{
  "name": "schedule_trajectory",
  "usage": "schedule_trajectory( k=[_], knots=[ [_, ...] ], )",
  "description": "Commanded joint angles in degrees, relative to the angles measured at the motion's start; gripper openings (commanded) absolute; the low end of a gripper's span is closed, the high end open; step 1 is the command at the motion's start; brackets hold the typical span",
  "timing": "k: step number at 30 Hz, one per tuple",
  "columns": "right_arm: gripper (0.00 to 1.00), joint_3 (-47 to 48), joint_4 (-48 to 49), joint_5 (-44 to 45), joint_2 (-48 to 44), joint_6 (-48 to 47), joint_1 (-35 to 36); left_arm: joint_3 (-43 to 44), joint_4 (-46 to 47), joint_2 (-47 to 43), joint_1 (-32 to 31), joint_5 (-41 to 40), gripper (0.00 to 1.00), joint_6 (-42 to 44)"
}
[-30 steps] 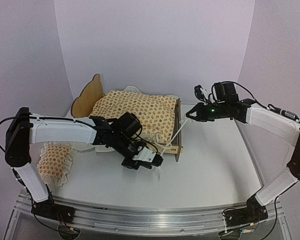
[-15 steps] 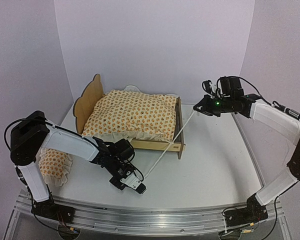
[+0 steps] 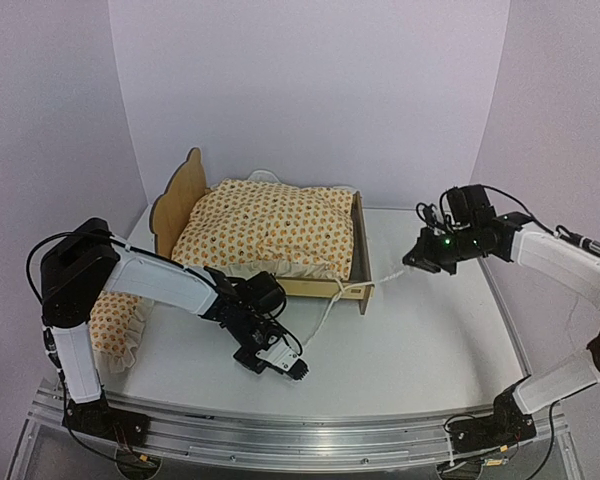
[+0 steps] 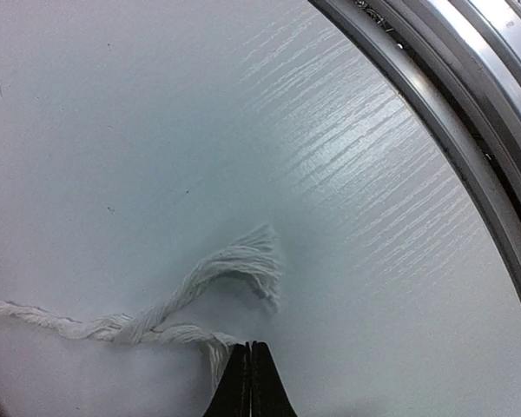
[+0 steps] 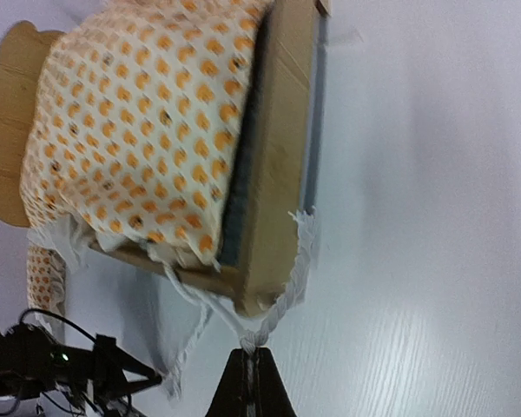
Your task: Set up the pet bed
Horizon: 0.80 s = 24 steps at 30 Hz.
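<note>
Pinching one white tie cord apiece, the left gripper [image 3: 296,370] and the right gripper [image 3: 411,263] are both clamped shut, the left in front of the pet bed [image 3: 315,289] and the right off its foot end. The bed stands at the back left of the table [image 3: 430,340], its scalloped headboard [image 3: 177,198] to the left and the orange-patterned cushion [image 3: 270,225] filling the frame.

A second ago the left gripper sat against the bed's near foot corner; it has since drawn back toward the table's front edge. Its cord, straight half a second ago, now sags in a curve. The right gripper has dropped lower and moved out to the right of the foot corner. The bed's foot end has swung slightly to the right.

Only the left wrist view shows the left tie cord [image 4: 200,282] ending in a frayed tuft on the tabletop, just past the closed fingertips, near the aluminium rail [image 4: 469,130]. Only the right wrist view shows the right tie cord [image 5: 285,297] as a twisted strand with its loose end sticking out past the fingertips. The small matching pillow [image 3: 115,320] lies beside the left arm.
</note>
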Motion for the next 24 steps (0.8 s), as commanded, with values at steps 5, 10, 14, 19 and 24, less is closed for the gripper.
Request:
schedule_trajectory(
  k=[5, 10, 14, 19, 24],
  knots=[
    [0.5, -7.2, -18.5, 2.5, 4.9, 8.6, 0.0, 7.0, -9.2, -1.9, 0.8, 2.5, 0.55, -1.2],
    [0.82, 8.2, -21.5, 8.3, 10.2, 2.0, -0.7, 19.2, -19.5, -6.3, 4.4, 5.3, 0.67, -6.6],
    [0.82, 24.0, -20.0, 8.3, 14.2, -8.8, 2.2, 28.1, -19.9, -6.7, 12.9, 1.6, 0.78, -20.4],
    [0.49, 32.9, -17.7, 2.1, 25.0, -9.3, 7.0, 32.5, -18.5, -4.4, 21.2, -14.9, 0.81, -27.2],
    [0.63, 39.7, -16.9, 4.8, 32.7, -6.2, 10.1, 33.9, -21.0, -1.0, 24.7, -19.4, 0.77, -29.7]
  ],
)
